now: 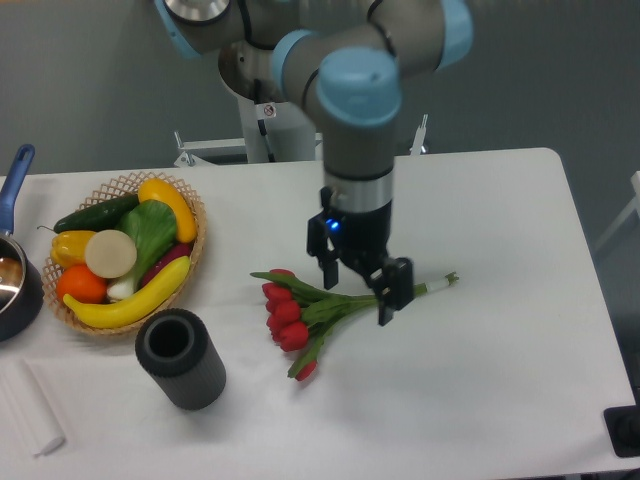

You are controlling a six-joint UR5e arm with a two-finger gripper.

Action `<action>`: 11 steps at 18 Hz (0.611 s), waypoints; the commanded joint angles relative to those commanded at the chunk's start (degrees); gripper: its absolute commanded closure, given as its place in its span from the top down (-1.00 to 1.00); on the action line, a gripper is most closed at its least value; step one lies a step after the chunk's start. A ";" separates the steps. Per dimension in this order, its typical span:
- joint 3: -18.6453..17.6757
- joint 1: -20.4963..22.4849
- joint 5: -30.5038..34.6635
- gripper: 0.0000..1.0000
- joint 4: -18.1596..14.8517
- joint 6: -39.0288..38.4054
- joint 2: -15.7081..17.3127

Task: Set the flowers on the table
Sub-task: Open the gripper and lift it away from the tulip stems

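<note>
The flowers (300, 312) are a bunch of red tulips with green stems and leaves. They lie flat on the white table (480, 220), heads toward the lower left and stem ends (440, 283) pointing right. My gripper (358, 282) points down over the stems, just right of the heads. Its jaws are open, with both black fingers high above the stems. Neither finger visibly presses the stems.
A wicker basket (196, 222) with vegetables and a banana stands at the left. A dark grey cylinder (182, 358) lies in front of it. A pot with a blue handle (15, 280) is at the left edge, and a white block (28, 410) is at the front left.
</note>
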 joint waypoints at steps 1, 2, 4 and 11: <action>0.88 0.27 -0.18 1.00 -0.61 0.96 0.00; 1.50 0.97 -0.27 1.00 -1.75 2.19 0.00; 2.29 2.37 -0.79 1.00 -4.12 6.14 0.17; 1.33 6.85 -0.89 1.00 -13.52 21.95 3.95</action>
